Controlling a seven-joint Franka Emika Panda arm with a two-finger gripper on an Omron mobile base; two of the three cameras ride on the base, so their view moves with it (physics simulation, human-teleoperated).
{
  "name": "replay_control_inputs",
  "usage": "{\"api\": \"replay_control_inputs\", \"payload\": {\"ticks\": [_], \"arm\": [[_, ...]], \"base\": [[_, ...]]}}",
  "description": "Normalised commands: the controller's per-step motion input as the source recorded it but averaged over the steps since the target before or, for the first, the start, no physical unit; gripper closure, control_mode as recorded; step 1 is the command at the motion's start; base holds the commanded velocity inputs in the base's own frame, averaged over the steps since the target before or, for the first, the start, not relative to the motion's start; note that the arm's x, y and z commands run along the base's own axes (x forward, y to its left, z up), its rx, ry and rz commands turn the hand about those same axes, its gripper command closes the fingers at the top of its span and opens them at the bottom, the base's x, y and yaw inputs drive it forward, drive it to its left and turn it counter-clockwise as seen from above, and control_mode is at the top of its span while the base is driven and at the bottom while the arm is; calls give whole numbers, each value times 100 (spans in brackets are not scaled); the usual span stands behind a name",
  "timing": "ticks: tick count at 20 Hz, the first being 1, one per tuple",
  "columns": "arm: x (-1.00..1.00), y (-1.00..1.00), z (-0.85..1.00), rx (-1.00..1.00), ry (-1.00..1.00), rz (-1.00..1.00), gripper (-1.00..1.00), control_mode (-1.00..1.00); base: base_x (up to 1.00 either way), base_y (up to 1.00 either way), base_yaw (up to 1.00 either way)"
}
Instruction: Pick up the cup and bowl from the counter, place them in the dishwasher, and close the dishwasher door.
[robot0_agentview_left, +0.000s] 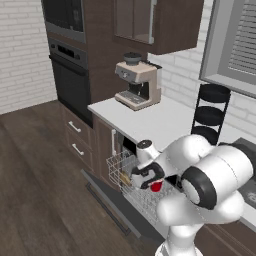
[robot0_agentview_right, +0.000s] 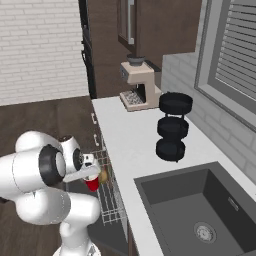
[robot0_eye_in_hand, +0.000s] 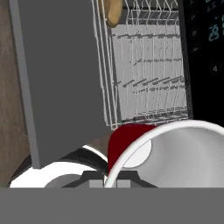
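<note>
While the dishwasher door (robot0_agentview_left: 107, 202) lay open at the left, the bowl (robot0_agentview_left: 124, 178) already sat in the rack (robot0_agentview_left: 131, 192); further right, the tool (robot0_agentview_left: 148, 181) was clamped on the cup (robot0_agentview_left: 156, 186) above the rack, leaving release and door closing undone.

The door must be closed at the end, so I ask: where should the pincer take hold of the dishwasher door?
At its free outer edge, coming from below and lifting. The door lies open and flat, hinged at its inner side, and the rack stands over its inner part.
</note>
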Motion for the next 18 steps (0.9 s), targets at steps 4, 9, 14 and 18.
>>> {"api": "replay_control_inputs", "payload": {"ticks": [4,9,14,18], "arm": [[34,20,-69,-2,-1,0,100,-100],[25,8,-71,-9,-11,0,100,-100],[34,1,-46,-10,-16,0,100,-100],[36,0,-41,-12,-8,0,100,-100]], "base": [[0,0,0],[0,0,0],[0,0,0],[0,0,0]]}}
